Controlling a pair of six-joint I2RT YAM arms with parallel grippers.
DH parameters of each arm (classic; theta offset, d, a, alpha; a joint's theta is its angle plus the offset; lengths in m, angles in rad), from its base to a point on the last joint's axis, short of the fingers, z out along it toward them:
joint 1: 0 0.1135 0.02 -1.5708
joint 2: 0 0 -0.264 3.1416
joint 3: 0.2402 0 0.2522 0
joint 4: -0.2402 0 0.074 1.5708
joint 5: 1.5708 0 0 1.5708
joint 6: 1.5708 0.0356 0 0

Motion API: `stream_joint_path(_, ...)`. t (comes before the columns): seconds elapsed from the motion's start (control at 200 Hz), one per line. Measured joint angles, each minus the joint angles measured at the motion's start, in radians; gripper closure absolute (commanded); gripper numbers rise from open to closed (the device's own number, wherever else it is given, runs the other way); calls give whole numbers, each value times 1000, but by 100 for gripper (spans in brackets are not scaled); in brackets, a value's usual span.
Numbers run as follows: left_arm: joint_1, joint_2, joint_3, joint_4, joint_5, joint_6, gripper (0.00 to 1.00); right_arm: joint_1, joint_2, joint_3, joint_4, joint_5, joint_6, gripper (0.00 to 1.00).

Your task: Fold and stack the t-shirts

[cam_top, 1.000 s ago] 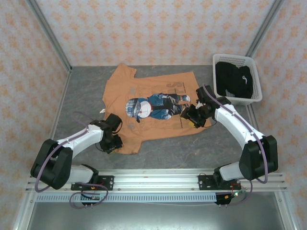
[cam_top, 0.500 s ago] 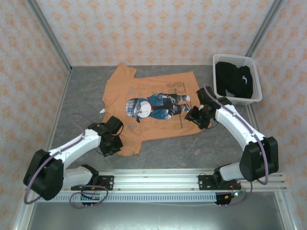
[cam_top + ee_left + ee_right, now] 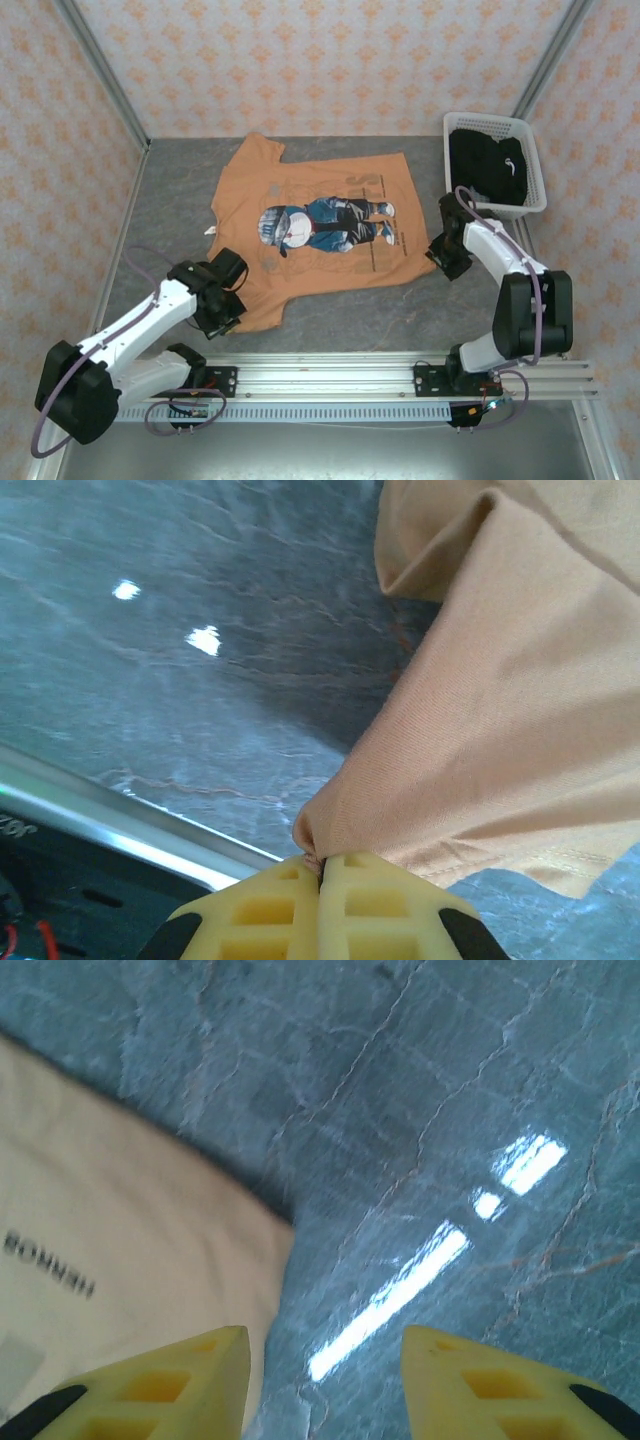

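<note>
An orange-tan t-shirt point(image 3: 310, 235) lies spread flat, cartoon print facing up, in the middle of a grey stone-patterned tabletop point(image 3: 180, 200). A black t-shirt point(image 3: 487, 168) with a white mark sits bunched inside a white slotted basket point(image 3: 484, 117) at the far right corner.

The left gripper point(image 3: 226, 310) is at the near left corner of the orange shirt. In the left wrist view its yellow jaws are pressed together, pinching a small peak of orange cloth. The right gripper point(image 3: 443, 262) is just beside the shirt's right edge, near the basket. In the right wrist view its jaws are spread apart with nothing between them, over bare tabletop next to the shirt's corner.

The task looks to be at its very start. The orange shirt shows no fold, the black shirt is not laid out, and nothing is stacked. Both shirts remain to be folded and then piled together.

Count: two t-shirts, one orange-tan and one black; one basket; two grippers.
</note>
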Motion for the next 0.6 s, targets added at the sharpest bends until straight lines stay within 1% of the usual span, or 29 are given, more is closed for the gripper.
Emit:
stream_joint_path(0.045, 0, -16, 7, -7, -16, -12, 100, -4, 16, 0, 8, 5, 6, 59)
stream_joint_path(0.115, 0, -27, 8, -7, -21, -26, 100, -4, 37, -8, 33, 2, 14, 66)
stream_joint_path(0.15, 0, -26, 8, -7, -23, -31, 100, -4, 50, -15, 49, -5, 20, 67)
stream_joint_path(0.24, 0, -23, 8, -7, -32, -38, 100, -4, 67, -39, 83, -30, 34, 68)
stream_joint_path(0.4, 0, -23, 7, -7, -35, -42, 100, -4, 67, -97, 121, -67, 53, 65)
stream_joint_path(0.6, 0, -17, 7, -6, -36, -47, 100, 1, 67, -87, 140, -94, 53, 65)
